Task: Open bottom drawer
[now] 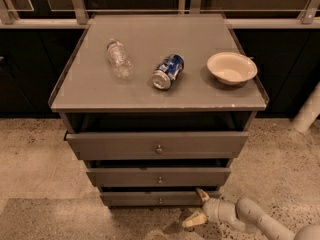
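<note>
While gaping, pincer (197, 207) sits beside bottom drawer (150, 199).

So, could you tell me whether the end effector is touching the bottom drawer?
Cannot tell. In the camera view the open end effector sits low by the right end of the bottom drawer; its upper finger overlaps the front, but contact is unclear.

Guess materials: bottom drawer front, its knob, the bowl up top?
Bottom drawer: matte grey, painted metal or laminate; flat, no grain visible. Knob: probably metal; small bright glint. Bowl: paper or foam-like; dull cream, thin rim. Hand sits open, low at the drawer's right end.
</note>
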Action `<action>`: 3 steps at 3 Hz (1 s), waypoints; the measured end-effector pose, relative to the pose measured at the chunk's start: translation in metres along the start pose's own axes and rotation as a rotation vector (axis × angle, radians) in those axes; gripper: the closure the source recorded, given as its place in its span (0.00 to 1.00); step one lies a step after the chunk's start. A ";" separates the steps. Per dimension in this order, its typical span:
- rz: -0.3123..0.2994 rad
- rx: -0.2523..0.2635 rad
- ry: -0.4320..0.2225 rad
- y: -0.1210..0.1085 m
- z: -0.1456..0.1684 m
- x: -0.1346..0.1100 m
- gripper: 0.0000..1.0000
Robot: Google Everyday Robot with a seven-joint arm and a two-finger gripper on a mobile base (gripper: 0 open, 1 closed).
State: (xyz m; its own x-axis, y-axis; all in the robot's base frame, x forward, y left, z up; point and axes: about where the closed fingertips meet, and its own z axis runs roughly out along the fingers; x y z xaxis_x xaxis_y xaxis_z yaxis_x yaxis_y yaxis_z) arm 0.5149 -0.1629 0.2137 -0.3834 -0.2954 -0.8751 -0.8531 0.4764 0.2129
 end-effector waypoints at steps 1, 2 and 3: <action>-0.060 0.054 -0.030 -0.024 -0.001 -0.016 0.00; -0.105 0.091 -0.048 -0.039 0.002 -0.025 0.00; -0.107 0.093 -0.049 -0.040 0.002 -0.025 0.00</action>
State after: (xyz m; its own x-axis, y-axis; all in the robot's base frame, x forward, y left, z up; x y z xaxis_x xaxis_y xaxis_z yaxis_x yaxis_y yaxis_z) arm 0.5591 -0.1726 0.2266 -0.2721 -0.3090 -0.9113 -0.8510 0.5193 0.0780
